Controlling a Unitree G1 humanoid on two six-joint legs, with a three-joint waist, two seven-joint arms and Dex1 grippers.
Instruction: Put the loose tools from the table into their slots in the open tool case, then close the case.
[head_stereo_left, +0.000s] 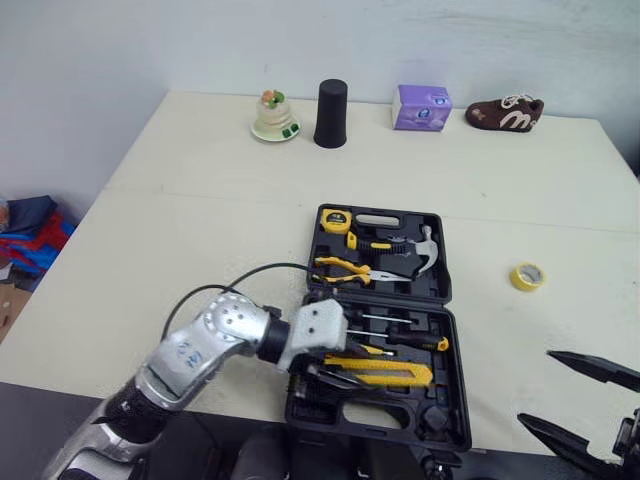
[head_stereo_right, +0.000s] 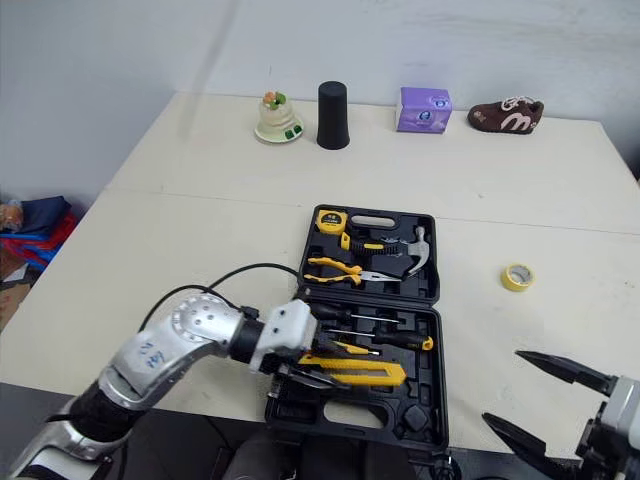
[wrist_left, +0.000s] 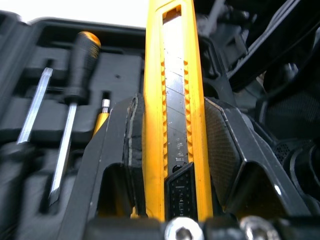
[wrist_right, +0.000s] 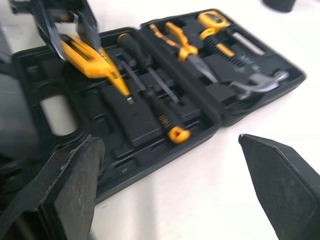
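The black tool case (head_stereo_left: 447, 290) lies open near the table's front edge. Its far half holds a tape measure (head_stereo_left: 333, 220), pliers (head_stereo_left: 345, 268) and a hammer (head_stereo_left: 425, 250). Two screwdrivers (head_stereo_left: 400, 340) lie in the near half. My left gripper (head_stereo_left: 325, 368) is shut on a yellow utility knife (head_stereo_left: 385, 371), holding it low over the near half; in the left wrist view the knife (wrist_left: 172, 60) runs up between the pads. My right gripper (head_stereo_left: 535, 388) is open and holds nothing, off the case's right front corner. A yellow tape roll (head_stereo_left: 528, 276) lies loose to the right of the case.
Along the table's far edge stand a small ornament on a plate (head_stereo_left: 274, 118), a black cup (head_stereo_left: 331, 113), a purple box (head_stereo_left: 421, 107) and a brown shoe (head_stereo_left: 505, 113). Coloured bags (head_stereo_left: 30, 235) lie on the floor to the left.
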